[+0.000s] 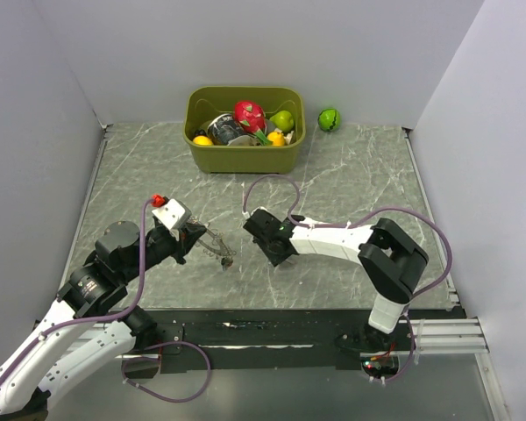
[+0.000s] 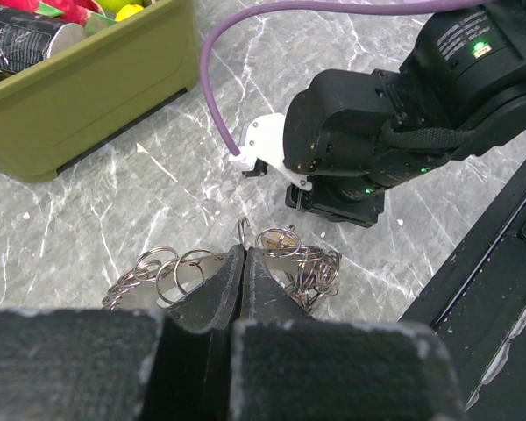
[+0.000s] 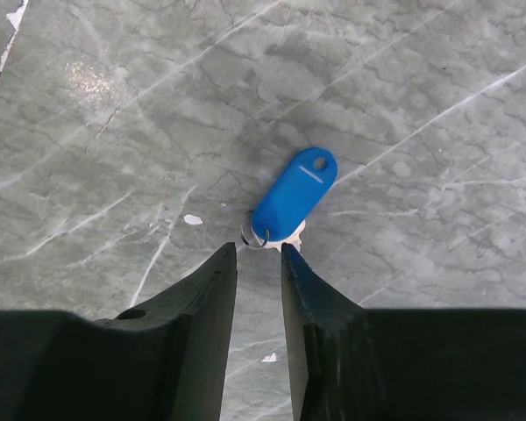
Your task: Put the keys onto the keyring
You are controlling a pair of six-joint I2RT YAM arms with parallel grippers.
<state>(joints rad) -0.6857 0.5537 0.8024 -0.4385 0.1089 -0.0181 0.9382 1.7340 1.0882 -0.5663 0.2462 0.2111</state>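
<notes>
Pale walls (image 1: 61,79) close in a grey marbled worktop (image 1: 359,175) on three sides. An olive bin (image 1: 245,160) of toy fruits (image 1: 250,116) sits at the far middle, with a green ball (image 1: 330,119) just to its right. From above, the left fingers (image 1: 193,237) reach in from the near left and hold the keyring (image 1: 219,250) high over the worktop, presenting it toward the right arm. The right fingers (image 1: 276,253) point down just to its right. Between bin and arms the stone is bare, so both have room to swing. The dark near edge lies close behind them.

On the left wrist view the left fingers (image 2: 232,281) are pressed fully together, pinching the keyring (image 2: 289,250). Its thin metal loops fan out to either side of the tips, probably so that an end stays exposed for threading. The right arm's black wrist (image 2: 359,140) stands just beyond the loops, leaving little slack there.

On the right wrist view the right fingers (image 3: 212,289) stand a little apart, gripping nothing. They are poised over the small ring end of the blue key (image 3: 295,195), which lies flat on the worktop just past the tips. Bare stone surrounds it, so I judge a straight descent is unobstructed. The other keys I cannot find.
</notes>
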